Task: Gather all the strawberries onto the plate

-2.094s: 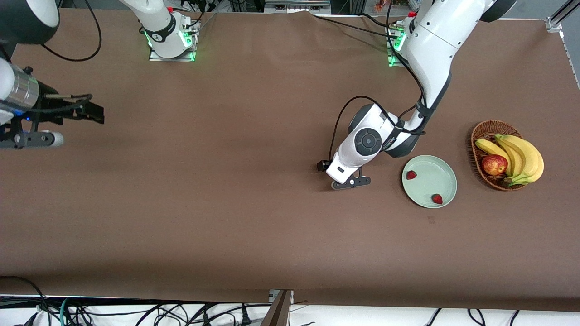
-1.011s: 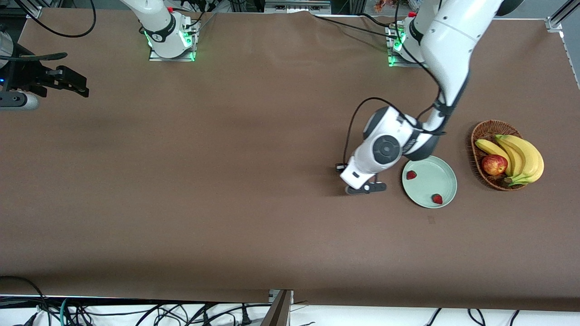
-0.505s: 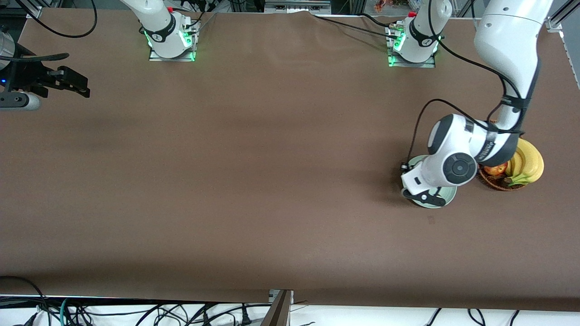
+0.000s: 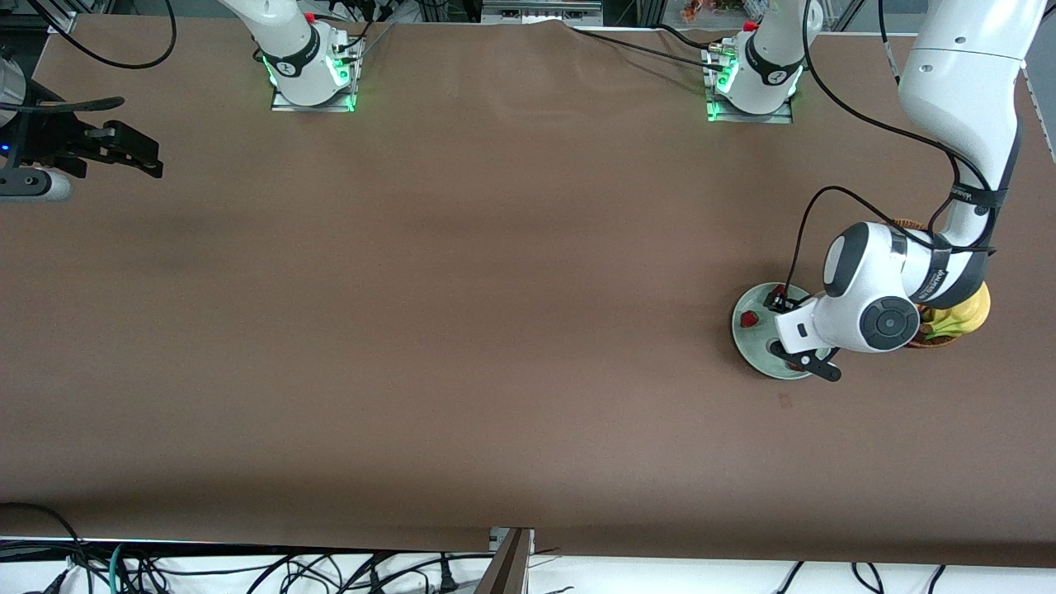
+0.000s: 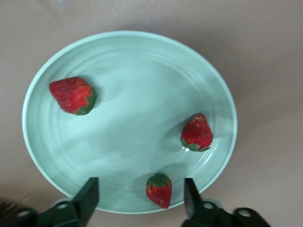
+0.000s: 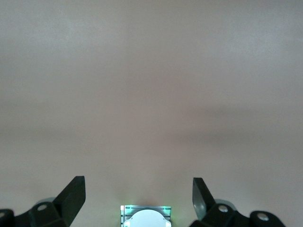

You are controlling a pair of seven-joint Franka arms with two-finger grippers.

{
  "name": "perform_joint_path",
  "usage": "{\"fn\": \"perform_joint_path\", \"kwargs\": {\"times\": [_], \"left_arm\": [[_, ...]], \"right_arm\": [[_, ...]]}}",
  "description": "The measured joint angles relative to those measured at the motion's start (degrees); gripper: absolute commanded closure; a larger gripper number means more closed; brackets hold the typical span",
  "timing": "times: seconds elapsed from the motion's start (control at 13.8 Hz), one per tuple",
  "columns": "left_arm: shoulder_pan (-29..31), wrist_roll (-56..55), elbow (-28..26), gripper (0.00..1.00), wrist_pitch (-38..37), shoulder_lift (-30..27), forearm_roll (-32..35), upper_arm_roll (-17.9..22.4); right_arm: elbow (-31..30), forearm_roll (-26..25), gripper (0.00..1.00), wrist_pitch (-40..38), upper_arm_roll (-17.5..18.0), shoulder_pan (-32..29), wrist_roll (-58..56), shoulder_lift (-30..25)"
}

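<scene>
Now the left gripper point(image 5: 140, 198) hangs over the plate point(image 5: 128, 56), its fingers spread wide with nothing between them. Three strawberries lie on the plate in the left wrist view: one point(image 5: 71, 94) near the rim at about ten o'clock, one point(image 5: 197, 133) at about four o'clock, and one point(image 5: 159, 189) at six o'clock, close to the rim between the open fingers. The plate point(image 4: 742, 338) sits on the worktop point(image 4: 462, 330) toward the left arm's end. The right gripper point(image 6: 139, 194) waits, wide open, over bare worktop at the right arm's end.
</scene>
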Motion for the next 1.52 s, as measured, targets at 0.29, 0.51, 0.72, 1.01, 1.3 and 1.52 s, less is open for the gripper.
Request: {"fn": "perform_joint_path", "kwargs": {"times": [0.29, 0.51, 0.72, 1.01, 1.3, 1.52], "left_arm": [[-0.1, 0.0, 3.52, 0.0, -1.08, -0.78, -0.22, -1.15], [-0.2, 0.0, 10.24, 0.0, -7.45, -4.85, -0.39, -1.74], [-0.22, 0.01, 18.62, 0.0, -18.22, -10.08, -0.45, -1.79], [-0.29, 0.04, 24.15, 0.0, -28.27, -15.91, -0.73, -3.01], [-1.78, -6.68, 20.03, 0.0, -25.86, -24.31, -9.8, 1.88], [-8.22, -8.12, 6.78, 0.0, -16.41, -32.28, -13.31, 11.38]], "right_arm": [[0.0, 0.0, 0.0, 0.0, 0.23, 0.05, -0.01, 0.0], [0.0, 0.0, 0.0, -0.01, 0.36, 0.07, -0.01, 0.04], [0.0, 0.0, 0.0, -0.01, 0.36, 0.07, -0.01, 0.08], [0.0, 0.0, 0.0, -0.02, 0.36, 0.07, -0.01, 0.12], [0.0, 0.0, 0.0, -0.02, 0.36, 0.06, -0.01, 0.17], [0.0, 0.0, 0.0, -0.02, 0.36, 0.07, -0.01, 0.18]]}}
